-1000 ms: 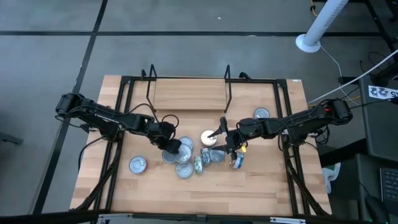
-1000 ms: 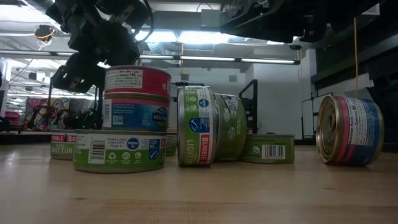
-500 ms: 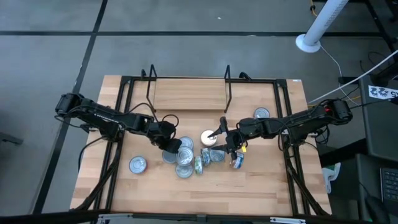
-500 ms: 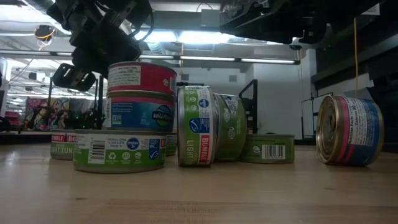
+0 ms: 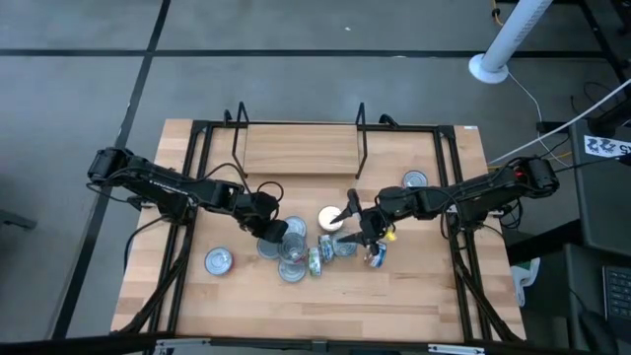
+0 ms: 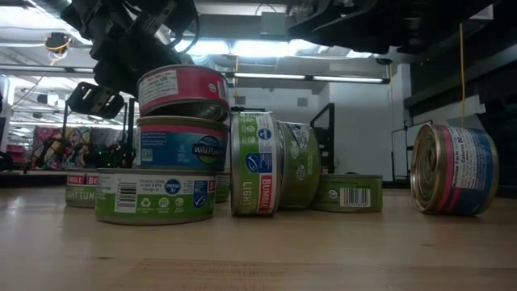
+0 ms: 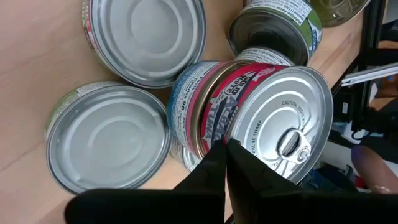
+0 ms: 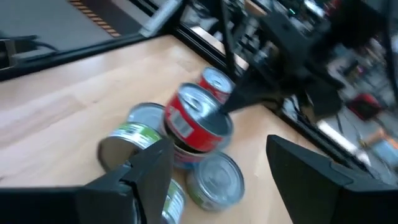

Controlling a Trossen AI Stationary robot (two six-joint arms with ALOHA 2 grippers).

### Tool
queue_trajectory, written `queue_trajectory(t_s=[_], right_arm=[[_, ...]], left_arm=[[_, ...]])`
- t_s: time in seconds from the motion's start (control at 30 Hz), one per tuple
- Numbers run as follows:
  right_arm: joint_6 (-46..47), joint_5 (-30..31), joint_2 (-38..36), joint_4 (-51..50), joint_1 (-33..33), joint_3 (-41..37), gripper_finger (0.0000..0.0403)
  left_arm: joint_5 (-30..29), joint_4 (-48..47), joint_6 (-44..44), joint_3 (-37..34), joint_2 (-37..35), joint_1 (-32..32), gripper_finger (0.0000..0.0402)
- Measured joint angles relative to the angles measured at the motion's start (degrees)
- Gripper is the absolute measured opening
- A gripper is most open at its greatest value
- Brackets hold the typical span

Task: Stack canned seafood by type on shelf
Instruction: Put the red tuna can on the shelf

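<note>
Wooden table (image 5: 414,296) first, with the wire shelf (image 5: 299,148) at its far edge bare of tins. Near the shelf's front lies the heap of canned seafood (image 6: 266,166). The left pincer (image 7: 227,158) has just clenched on the red tin (image 6: 182,90), now tilted off the blue tin (image 6: 182,144) beneath: a lift has likely begun. The right pincer (image 8: 214,165) hangs released beside the heap.

A robotics lab or workshop, probably: a light wooden table (image 5: 414,296) in a black metal frame (image 5: 197,138), grey floor (image 5: 79,79), ceiling strip lights (image 6: 266,77), loose cables (image 5: 552,118).
</note>
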Motion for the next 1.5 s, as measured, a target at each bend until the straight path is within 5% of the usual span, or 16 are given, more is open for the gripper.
queue_trajectory(t_s=[0.73,1.17,1.5], right_arm=[[-13.31,-3.41,12.67,14.27,0.07,0.00,0.0256],[-25.92,8.13,13.18,14.32,4.59,0.00,0.0256],[-27.23,15.96,13.18,15.59,5.25,0.00,0.0256]], left_arm=[[-0.42,2.31,1.25,-0.11,-0.25,0.02,0.0000],[0.11,8.87,-0.10,-0.11,-0.32,3.35,0.0000],[0.81,10.47,-1.66,-0.11,-0.32,6.88,0.0000]])
